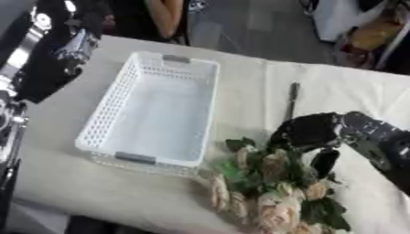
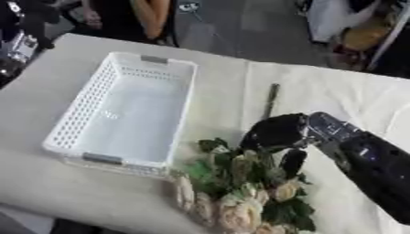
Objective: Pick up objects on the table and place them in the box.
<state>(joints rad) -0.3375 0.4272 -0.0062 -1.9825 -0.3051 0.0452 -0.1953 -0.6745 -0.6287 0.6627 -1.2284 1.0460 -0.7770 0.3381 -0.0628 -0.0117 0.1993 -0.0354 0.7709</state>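
Observation:
A bouquet of cream and pale pink artificial roses with green leaves lies on the cloth, just right of the basket's near corner. My right hand comes in from the right and rests on the bouquet's far end, its fingers curled down into the leaves and its thumb hanging among the flowers. A thin dark stem runs out from under the hand toward the far side. The white slatted basket stands left of centre with nothing in it. My left hand shows as a dark shape at the upper left, left of the basket.
A beige cloth covers the table. Its near edge runs along the bottom left. A person sits past the far edge at the top, with clutter on the floor at the top right.

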